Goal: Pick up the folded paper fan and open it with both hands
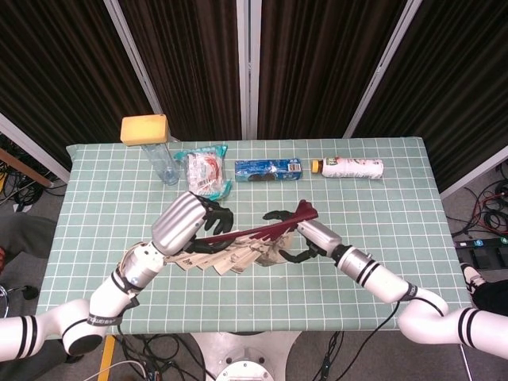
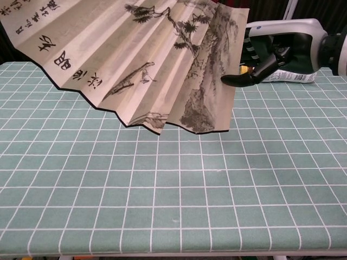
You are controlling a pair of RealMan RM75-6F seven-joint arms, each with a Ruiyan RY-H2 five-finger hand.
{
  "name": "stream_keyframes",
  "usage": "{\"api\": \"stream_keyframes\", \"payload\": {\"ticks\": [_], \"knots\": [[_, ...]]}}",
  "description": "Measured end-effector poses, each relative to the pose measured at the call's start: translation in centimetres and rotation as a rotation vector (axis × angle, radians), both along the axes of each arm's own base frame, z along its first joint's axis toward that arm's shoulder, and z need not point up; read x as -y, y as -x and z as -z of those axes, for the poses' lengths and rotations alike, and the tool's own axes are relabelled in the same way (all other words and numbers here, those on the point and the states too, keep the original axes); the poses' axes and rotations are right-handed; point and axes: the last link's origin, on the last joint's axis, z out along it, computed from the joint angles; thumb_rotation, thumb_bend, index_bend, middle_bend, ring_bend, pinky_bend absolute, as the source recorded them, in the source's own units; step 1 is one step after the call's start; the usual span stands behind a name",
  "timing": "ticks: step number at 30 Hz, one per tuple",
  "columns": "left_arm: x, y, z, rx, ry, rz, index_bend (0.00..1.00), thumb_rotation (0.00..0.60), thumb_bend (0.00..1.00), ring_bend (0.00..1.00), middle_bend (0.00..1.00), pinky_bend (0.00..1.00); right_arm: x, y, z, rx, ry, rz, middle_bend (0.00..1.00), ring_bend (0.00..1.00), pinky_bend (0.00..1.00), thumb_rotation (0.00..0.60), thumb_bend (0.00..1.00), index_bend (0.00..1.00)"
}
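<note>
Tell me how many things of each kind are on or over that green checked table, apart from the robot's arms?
Paper fan: 1
Bottles: 2, a clear one with a yellow cap and a white one lying down
Snack packets: 2, a blue cookie pack and a clear bag with red contents
Total: 5

Head view: high above, looking steeply down on the whole worktop [image 1: 357, 238].
Chest view: well above the worktop, looking down at a slant, facing its far edge.
Shared: the worktop's middle and far edge.
</note>
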Motion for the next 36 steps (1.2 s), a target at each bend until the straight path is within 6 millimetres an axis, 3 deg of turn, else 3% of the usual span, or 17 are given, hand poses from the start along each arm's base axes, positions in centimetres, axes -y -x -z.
{"api": "stream_keyframes", "payload": {"ticks": [3, 7, 10, 12, 20, 25, 36], "knots": [[0.0, 0.0, 0.0, 0.005, 0.000, 0.001, 0.68, 0.600, 0.37, 0.75, 0.74, 0.81, 0.2, -0.9, 0.5, -0.001, -0.022, -0.005, 0.08, 0.00, 0.00, 0.600, 0.42, 0.19], [-0.2, 0.2, -0.1, 0.001, -0.008, 0.000, 0.68, 0.600, 0.38, 0.75, 0.74, 0.80, 0.5, -1.5, 0.9, -0.010, -0.020, -0.019, 0.12, 0.00, 0.00, 0.600, 0.57, 0.40], [-0.2, 0.7, -0.1, -0.014, -0.023, 0.002, 0.68, 0.600, 0.38, 0.75, 0.74, 0.80, 0.9, -1.4, 0.8, -0.027, 0.022, -0.034, 0.17, 0.00, 0.00, 0.600, 0.61, 0.55], [-0.2, 1.2, 0.0, -0.041, -0.048, 0.009, 0.68, 0.600, 0.38, 0.75, 0.74, 0.80, 1.3, -1.1, 0.5, -0.048, 0.069, -0.049, 0.18, 0.00, 0.00, 0.600, 0.61, 0.59], [-0.2, 3.5, 1.4, -0.211, -0.203, 0.063, 0.68, 0.600, 0.38, 0.74, 0.74, 0.74, 2.4, 0.6, -1.2, -0.198, 0.345, -0.132, 0.19, 0.00, 0.00, 0.600, 0.61, 0.60], [-0.2, 4.7, 3.3, -0.346, -0.355, 0.137, 0.68, 0.600, 0.38, 0.73, 0.74, 0.71, 2.8, 2.1, -2.6, -0.263, 0.561, -0.146, 0.19, 0.00, 0.00, 0.600, 0.61, 0.61], [-0.6, 6.3, 6.3, -0.572, -0.585, 0.243, 0.65, 0.600, 0.38, 0.70, 0.71, 0.70, 3.4, 7.1, -3.9, -0.427, 0.939, -0.149, 0.19, 0.00, 0.00, 0.600, 0.61, 0.59]]}}
